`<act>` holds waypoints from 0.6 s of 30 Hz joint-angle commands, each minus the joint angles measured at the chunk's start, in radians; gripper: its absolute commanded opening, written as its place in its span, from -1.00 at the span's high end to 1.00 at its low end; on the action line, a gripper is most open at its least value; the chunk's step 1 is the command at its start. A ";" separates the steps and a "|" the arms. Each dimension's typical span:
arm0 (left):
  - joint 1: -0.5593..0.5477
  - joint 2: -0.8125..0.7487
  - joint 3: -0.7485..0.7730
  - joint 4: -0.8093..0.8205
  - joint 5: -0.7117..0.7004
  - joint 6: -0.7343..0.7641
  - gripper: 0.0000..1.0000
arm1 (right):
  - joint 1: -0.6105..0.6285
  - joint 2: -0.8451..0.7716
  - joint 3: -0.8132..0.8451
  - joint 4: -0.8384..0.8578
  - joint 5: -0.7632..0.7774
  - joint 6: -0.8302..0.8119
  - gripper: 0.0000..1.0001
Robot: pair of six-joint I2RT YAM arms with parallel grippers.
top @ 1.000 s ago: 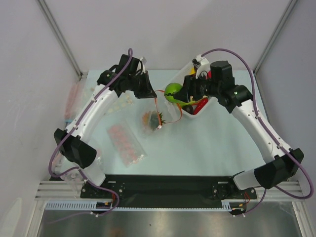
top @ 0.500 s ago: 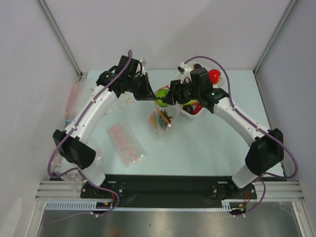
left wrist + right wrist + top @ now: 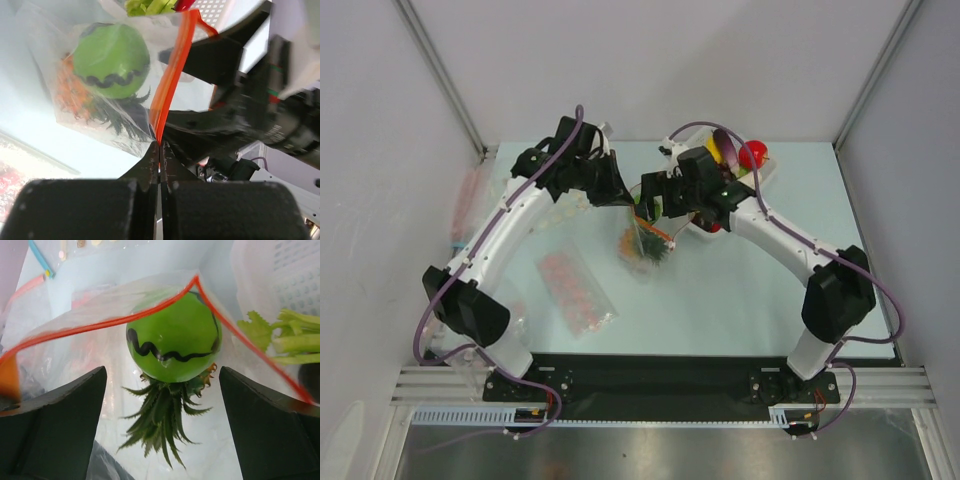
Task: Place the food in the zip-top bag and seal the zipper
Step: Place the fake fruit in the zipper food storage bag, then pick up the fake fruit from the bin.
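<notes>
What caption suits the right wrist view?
Open right gripper over the mouth of the zip-top bag, green fruit atop pineapple inside.

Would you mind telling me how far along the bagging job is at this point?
Done: pineapple and green fruit sit inside the zip-top bag. In hand: left fingers pinch the zipper, holding the mouth open; right fingers stand open above it. Left: the red fruit is outside the bag, zipper unsealed.

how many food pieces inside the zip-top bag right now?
2: the round green fruit just inside the mouth of the zip-top bag, and the pineapple under it, deeper in. More could be hidden behind them.
</notes>
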 commanded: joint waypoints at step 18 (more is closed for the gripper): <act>0.049 -0.159 -0.130 0.124 0.034 0.017 0.99 | -0.214 -0.156 0.229 -0.280 0.292 0.048 -0.86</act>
